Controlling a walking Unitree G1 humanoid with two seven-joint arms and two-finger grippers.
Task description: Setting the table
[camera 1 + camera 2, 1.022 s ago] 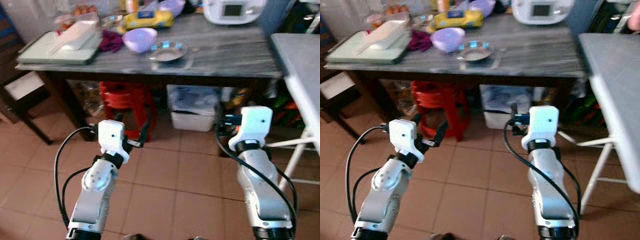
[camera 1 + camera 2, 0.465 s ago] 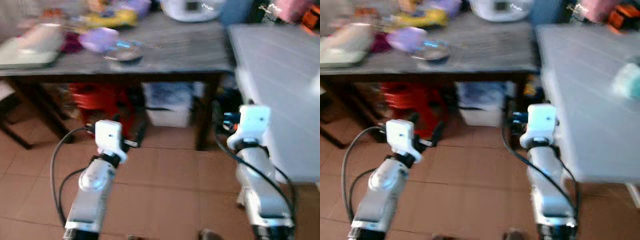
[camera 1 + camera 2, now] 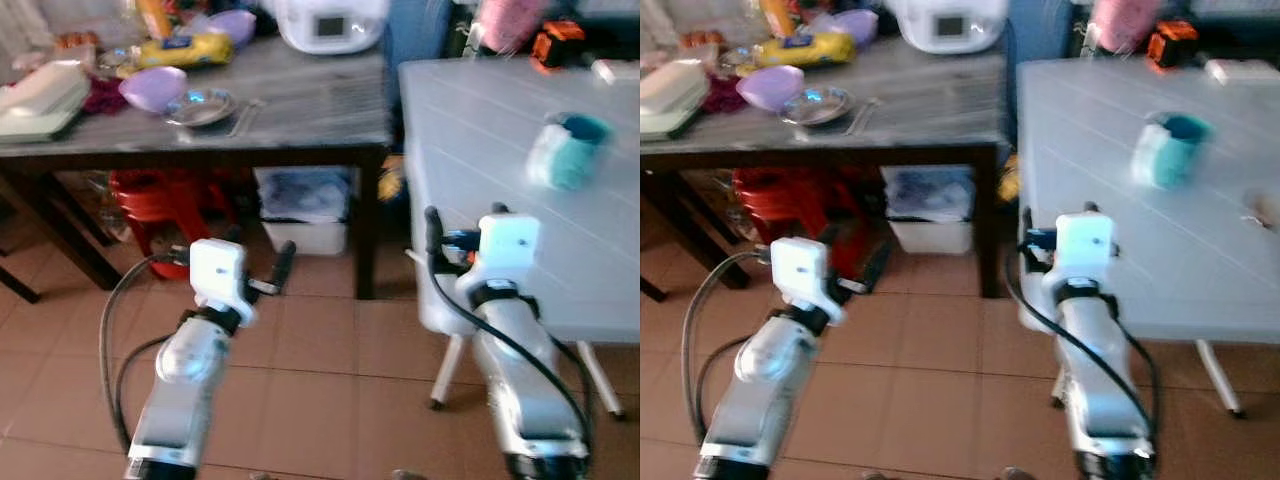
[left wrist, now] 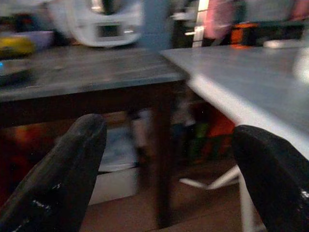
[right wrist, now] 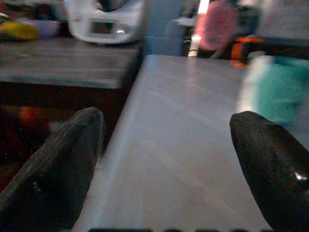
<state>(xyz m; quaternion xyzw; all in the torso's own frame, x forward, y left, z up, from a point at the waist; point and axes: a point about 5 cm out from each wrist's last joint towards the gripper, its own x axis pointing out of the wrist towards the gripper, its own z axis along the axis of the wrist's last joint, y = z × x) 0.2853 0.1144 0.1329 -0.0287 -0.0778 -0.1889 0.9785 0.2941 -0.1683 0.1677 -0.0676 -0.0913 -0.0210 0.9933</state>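
A dark wooden table (image 3: pixel 300 110) at the back left carries a purple bowl (image 3: pixel 151 88), a shiny metal plate (image 3: pixel 200 106) and a second purple bowl (image 3: pixel 232 24). To the right stands a pale grey table (image 3: pixel 480 120) with a teal cup (image 3: pixel 565 150) on it; the same teal cup (image 5: pixel 275 92) is blurred in the right wrist view. My left gripper (image 3: pixel 255 255) hangs open over the tiled floor in front of the dark table. At the near left corner of the grey table, my right gripper (image 3: pixel 465 215) is open and holds nothing.
A white appliance (image 3: pixel 330 20) and a yellow packet (image 3: pixel 185 50) sit on the dark table. Under it are a red stool (image 3: pixel 175 195) and a white bin (image 3: pixel 300 200). An orange and black item (image 3: pixel 555 45) lies at the grey table's far edge.
The whole view has swung to the right, so the grey table with the teal cup has come into sight. Both arms keep the same pose, grippers still open.
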